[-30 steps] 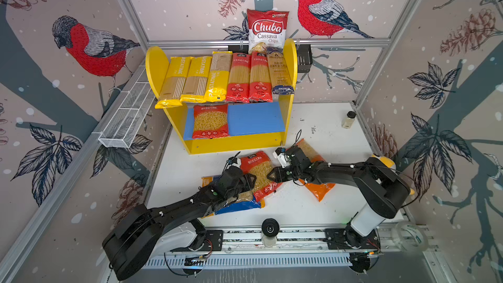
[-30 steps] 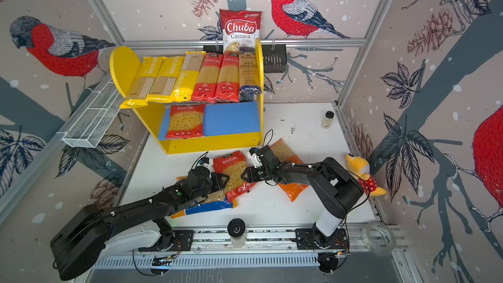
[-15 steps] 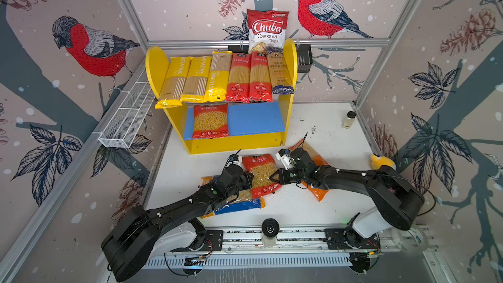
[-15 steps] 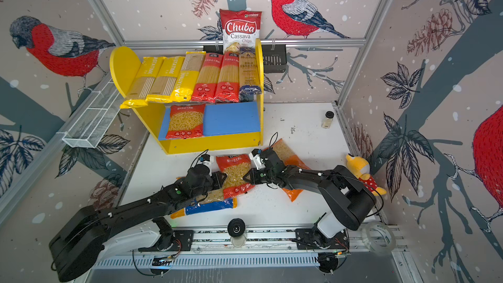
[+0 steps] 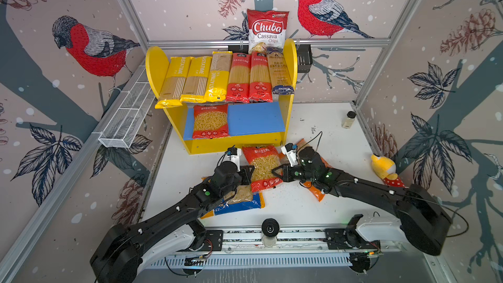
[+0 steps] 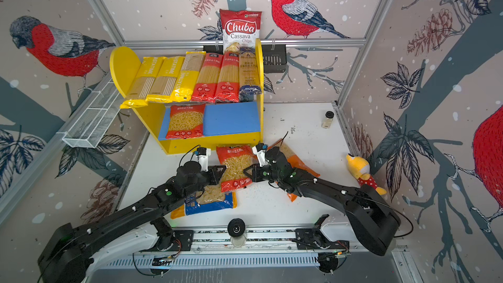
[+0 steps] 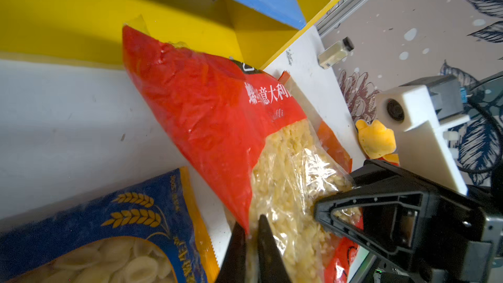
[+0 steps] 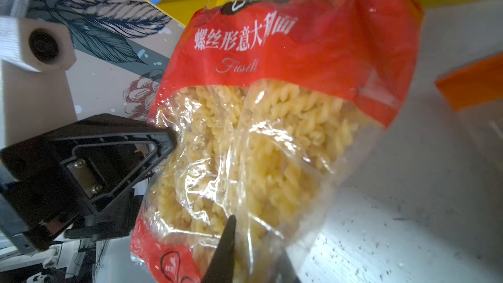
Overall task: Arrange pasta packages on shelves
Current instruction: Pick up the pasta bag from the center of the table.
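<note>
Red plastic fusilli bag with clear window (image 5: 262, 168) hangs above mid white tabletop (image 5: 313, 208), just before the front edge of the yellow two-tier wooden shelf unit (image 5: 231, 145). Left gripper (image 5: 250, 172) pinched tight on its left edge; right gripper (image 5: 276, 172) clamped on its right edge.

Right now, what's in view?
shelves: one, yellow, table's back
spaghetti packs: six, yellow, red, navy, upper board
shelved fusilli bag: one, red, lower board
held fusilli bag: one, red, between grippers
blue-yellow bag: one, under left arm
orange bag: one, under right arm
chips bag: one, red-white, behind shelves
wire basket: one, white, left wall
black basket: one, back rail
jar: one, back right
toy: one, yellow, right edge
left gripper, right gripper: black, gripping held fusilli bag
</note>
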`<state>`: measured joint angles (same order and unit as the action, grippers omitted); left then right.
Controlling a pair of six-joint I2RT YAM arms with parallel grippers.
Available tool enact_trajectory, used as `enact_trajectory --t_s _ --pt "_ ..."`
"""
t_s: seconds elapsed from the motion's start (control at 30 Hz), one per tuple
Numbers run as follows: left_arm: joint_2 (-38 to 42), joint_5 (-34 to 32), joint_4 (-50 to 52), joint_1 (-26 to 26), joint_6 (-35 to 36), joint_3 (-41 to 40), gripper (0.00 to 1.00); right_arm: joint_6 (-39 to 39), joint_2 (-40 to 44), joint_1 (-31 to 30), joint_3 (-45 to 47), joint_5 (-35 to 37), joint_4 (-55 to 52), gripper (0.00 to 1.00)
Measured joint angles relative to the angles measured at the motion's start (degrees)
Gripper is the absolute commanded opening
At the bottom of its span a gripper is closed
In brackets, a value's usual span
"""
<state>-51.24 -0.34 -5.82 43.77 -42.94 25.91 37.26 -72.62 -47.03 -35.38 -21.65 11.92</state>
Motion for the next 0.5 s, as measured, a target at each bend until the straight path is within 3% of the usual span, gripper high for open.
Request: enact_trajectory --t_s 0.23,0.5 --pt "2.84 -0.61 3.50 -4.55 6.16 6.03 0.00 -0.02 1.73 -1.07 -3.28 4.85 4.57 0.00" --pt "-3.41 -3.54 1.22 -13.73 16.17 12.00 0.00 -1.25 -11.91 -1.49 -15.39 9.75 12.04 0.00"
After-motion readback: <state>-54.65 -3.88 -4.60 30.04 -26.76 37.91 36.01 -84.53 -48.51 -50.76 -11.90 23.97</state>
